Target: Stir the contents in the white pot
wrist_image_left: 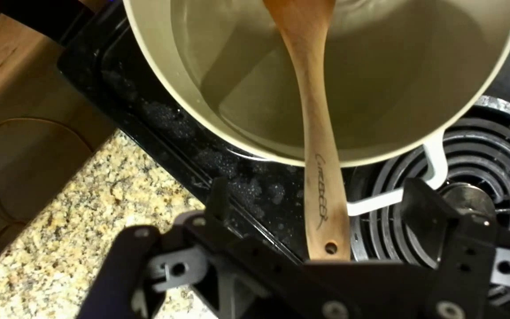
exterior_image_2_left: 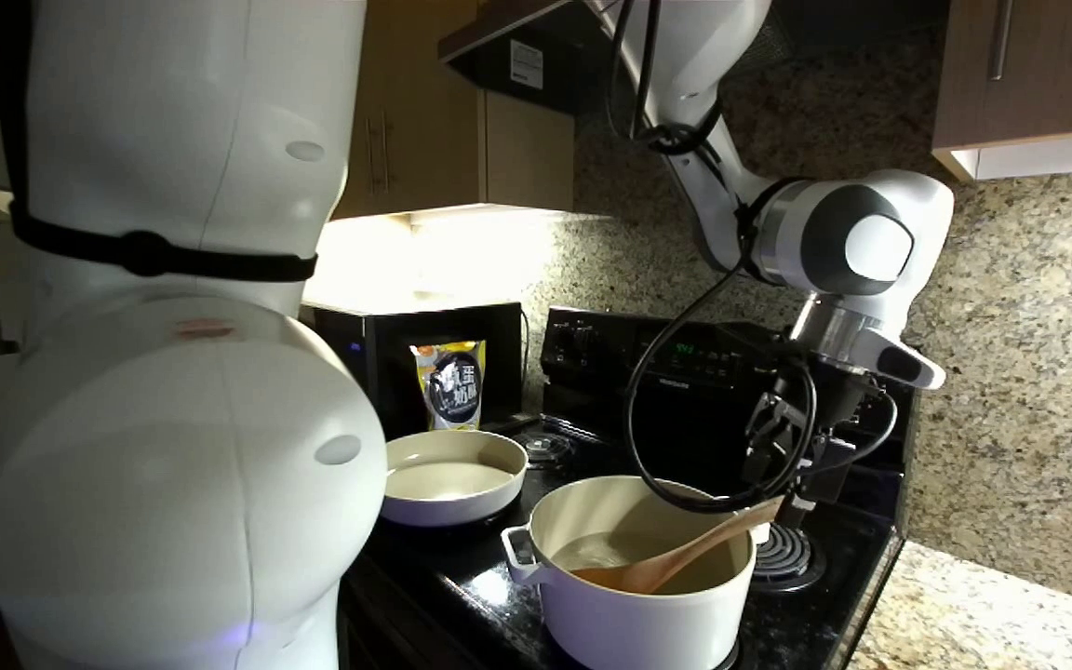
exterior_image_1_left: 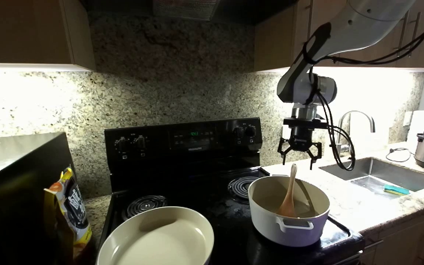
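We find the wooden spoon (wrist_image_left: 319,146) leaning over the back rim of the white pot (exterior_image_2_left: 638,633), bowl down in the liquid (wrist_image_left: 370,97) and handle jutting out beyond the edge, propped so, we suppose, to leave its end free for gripping. The gripper (exterior_image_1_left: 297,165) hangs pointing down near that end, jaws spread wide and holding nothing, one on each side of the handle in the wrist view (whether they flank the wood or sit above it, we cannot tell). The pot stands at the front of the black stovetop (exterior_image_1_left: 230,228), on the side nearer the sink (exterior_image_1_left: 399,176), probably to keep it within easy reach. It looks round, straight-sided and deep, white outside and cream inside, with small looped handles; its liquid seems thin and pale.
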Robot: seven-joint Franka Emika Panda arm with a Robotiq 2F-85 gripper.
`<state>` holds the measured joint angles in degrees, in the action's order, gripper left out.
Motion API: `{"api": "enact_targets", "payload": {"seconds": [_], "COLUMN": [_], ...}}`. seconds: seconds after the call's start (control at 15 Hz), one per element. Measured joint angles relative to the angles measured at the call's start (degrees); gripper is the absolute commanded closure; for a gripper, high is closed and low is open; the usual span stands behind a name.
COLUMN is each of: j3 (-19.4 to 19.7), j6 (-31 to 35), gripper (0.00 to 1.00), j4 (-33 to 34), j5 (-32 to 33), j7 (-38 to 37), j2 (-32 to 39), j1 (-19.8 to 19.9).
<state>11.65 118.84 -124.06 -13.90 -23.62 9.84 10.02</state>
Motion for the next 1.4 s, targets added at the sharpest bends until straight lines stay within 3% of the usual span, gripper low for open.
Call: {"api": "enact_targets", "payload": {"seconds": [0.13,0.87,1.07,1.13,1.2,1.4], "j3": [-0.25,-0.39,-0.41,-0.43,-0.45,-0.47], "j6": [-1.47,-2.2,-2.21,-2.21,-2.21,-2.2], "gripper": [0.26,0.98,0.89,0.5,0.49,0.32], "j4": [0.04,2.89,3.64,3.81,3.91,4.09], "j5": [0.0,0.0,0.0,0.0,0.0,0.0], "j7": [0.55,0.62,0.6,0.6,0.6,0.59], "j2": [0.21,2.7,3.27,3.36,3.44,3.74], "j1": [-0.04,-0.13,-0.37,-0.44,-0.48,-0.49]}}
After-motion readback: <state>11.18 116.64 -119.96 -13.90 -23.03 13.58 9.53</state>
